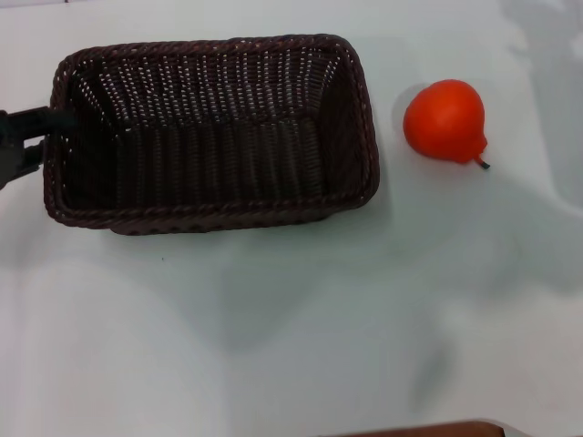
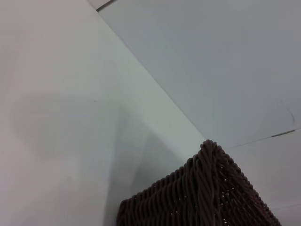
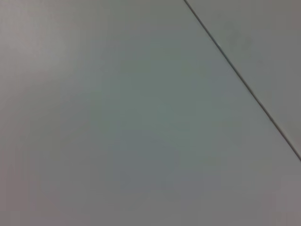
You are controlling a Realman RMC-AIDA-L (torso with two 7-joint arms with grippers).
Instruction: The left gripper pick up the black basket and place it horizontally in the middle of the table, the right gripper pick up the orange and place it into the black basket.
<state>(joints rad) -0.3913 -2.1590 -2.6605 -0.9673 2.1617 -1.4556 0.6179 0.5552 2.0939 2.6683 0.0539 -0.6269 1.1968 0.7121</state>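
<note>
Left pincer (image 1: pixel 36 123) is part open at the black basket (image 1: pixel 214 137) rim (short end); best release it gently, leaving the basket level.

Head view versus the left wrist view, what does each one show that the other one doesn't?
Only the head view shows the whole black basket lying lengthwise with nothing in it, the left gripper at its left short end, and the orange resting on the table to the basket's right, apart from it. Only the left wrist view shows a close-up of one braided rim corner and a seam line beyond the table edge. Both share the basket and the white table.
</note>
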